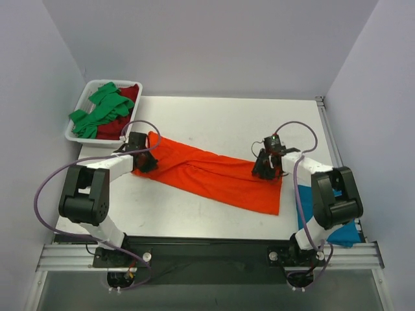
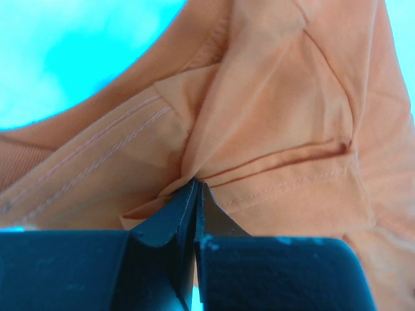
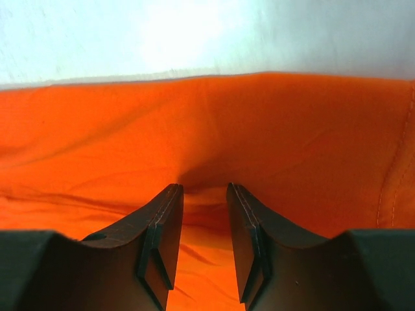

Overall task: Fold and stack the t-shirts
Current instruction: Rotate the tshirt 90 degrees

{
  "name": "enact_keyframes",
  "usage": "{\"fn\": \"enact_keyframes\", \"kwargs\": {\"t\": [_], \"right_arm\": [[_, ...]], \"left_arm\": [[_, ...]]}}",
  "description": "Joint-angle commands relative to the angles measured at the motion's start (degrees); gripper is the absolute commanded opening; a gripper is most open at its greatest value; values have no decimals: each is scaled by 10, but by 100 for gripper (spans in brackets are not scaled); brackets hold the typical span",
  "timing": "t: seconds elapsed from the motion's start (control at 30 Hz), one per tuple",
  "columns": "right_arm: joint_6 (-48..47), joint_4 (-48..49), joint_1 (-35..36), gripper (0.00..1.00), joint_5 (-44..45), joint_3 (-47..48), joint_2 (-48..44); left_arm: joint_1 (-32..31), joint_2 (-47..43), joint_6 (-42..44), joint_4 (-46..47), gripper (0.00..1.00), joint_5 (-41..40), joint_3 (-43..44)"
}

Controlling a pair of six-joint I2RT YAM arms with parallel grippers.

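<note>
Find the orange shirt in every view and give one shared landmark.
Top external: orange shirt stretched diagonally across the middle, from left end effector to right end effector.
Left wrist: fills most of the frame, a seamed fold pinched in the left end effector.
Right wrist: spans the middle and bottom, right end effector's fingers apart over it.
Landmark: the end effectors, each at its end of the orange shirt.
</note>
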Motion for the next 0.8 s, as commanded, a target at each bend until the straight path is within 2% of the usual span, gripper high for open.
{"fn": "enact_keyframes", "kwargs": {"t": [0.0, 0.17, 0.23, 0.3, 0.33, 0.37, 0.47, 0.53, 0.6, 0.63, 0.77], "right_arm": [[81, 2, 19, 35, -25, -72, -64], [200, 76, 103, 35, -4, -203, -190], [259, 107, 171, 35, 12, -238, -218], [295, 126, 230, 35, 55, -243, -239], [325, 136, 282, 35, 74, -243, -239], [341, 142, 312, 35, 94, -234, -233], [376, 161, 398, 35, 158, -199, -195], [380, 172, 421, 35, 179, -179, -166], [369, 186, 427, 35, 172, -138, -119], [358, 186, 425, 35, 160, -118, -87], [308, 170, 417, 35, 130, -33, -34]], "left_arm": [[-5, 53, 19, -27, 9, -24, 63], [-18, 159, 22, -47, 9, -15, 205], [-28, 208, 26, -54, 9, -8, 249], [-36, 267, 32, -70, 10, 10, 332], [-39, 286, 36, -87, 10, 14, 364], [-43, 304, 38, -94, 10, 15, 413], [-52, 365, 38, -115, 11, 37, 480], [-55, 406, 37, -124, 15, 52, 539], [-55, 432, 38, -127, 20, 81, 596], [-55, 456, 43, -122, 27, 96, 617], [-53, 520, 50, -117, 43, 184, 724]]}}
